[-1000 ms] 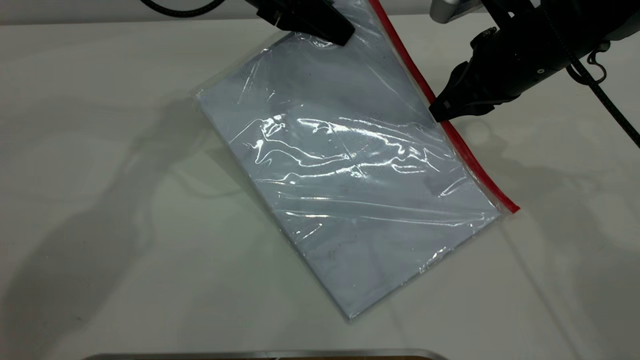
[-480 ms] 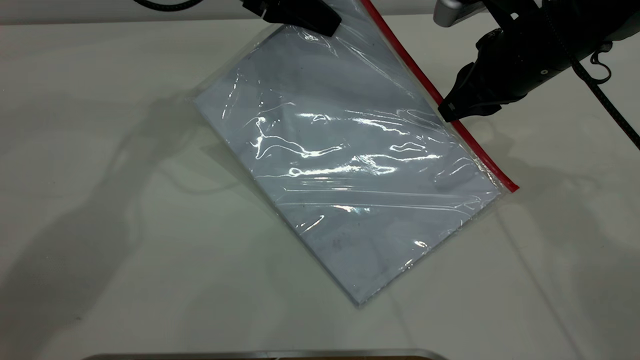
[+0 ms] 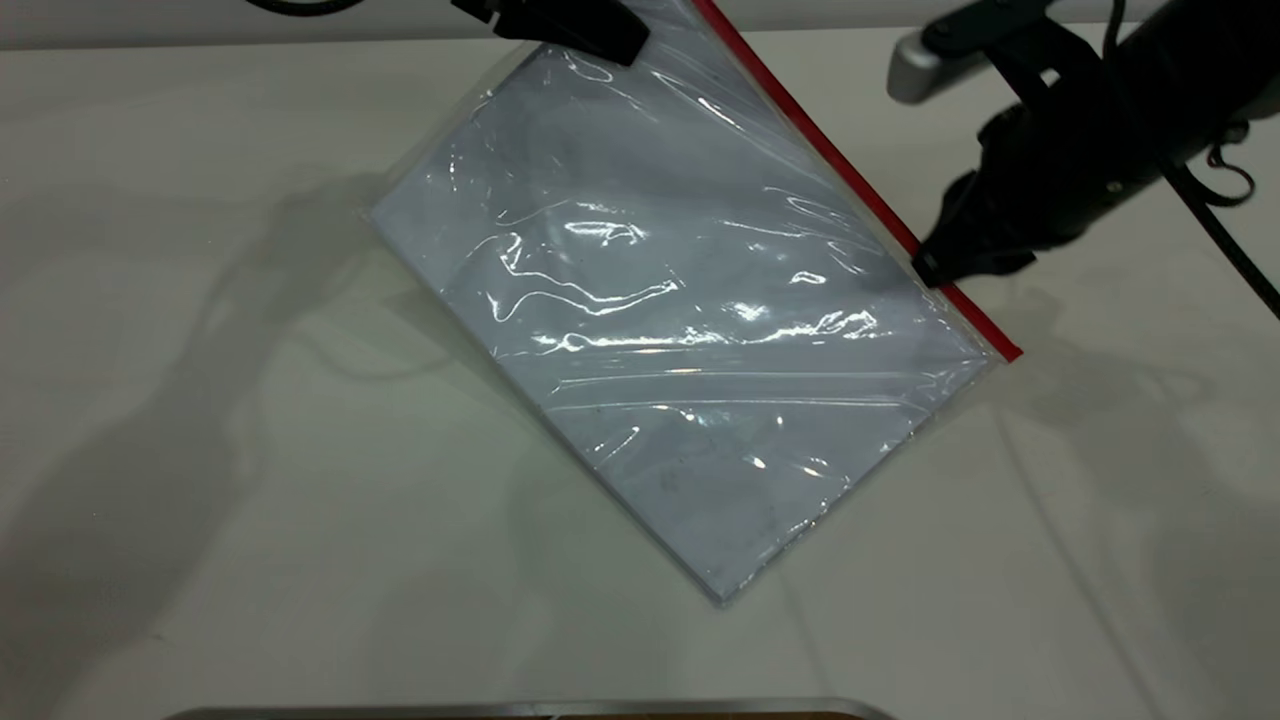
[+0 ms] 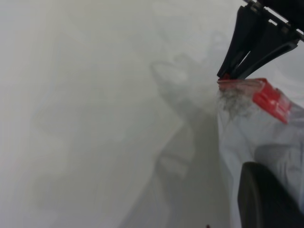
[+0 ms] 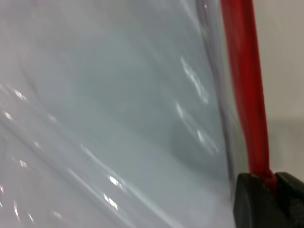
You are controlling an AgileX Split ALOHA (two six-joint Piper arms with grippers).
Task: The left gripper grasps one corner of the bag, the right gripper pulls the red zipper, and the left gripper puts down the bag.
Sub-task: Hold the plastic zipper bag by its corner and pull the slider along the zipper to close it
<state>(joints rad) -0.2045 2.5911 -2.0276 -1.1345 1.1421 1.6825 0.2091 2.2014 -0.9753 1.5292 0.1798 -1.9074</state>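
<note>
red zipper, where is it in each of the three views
Exterior view: the red zipper runs diagonally along the bag's upper-right edge, from the top centre down to the right pincer.
Left wrist view: only its end shows, right of centre by the left pincer.
Right wrist view: a vertical strip near the right edge.
Shared landmark: the right pincer's fingers closed on the strip.

Tilted clear bag (image 3: pixel 690 330), red zipper (image 3: pixel 850 180) uppermost

Clear bag (image 3: pixel 680 330), red zipper (image 3: pixel 850 180), black right gripper (image 3: pixel 945 265)
</note>
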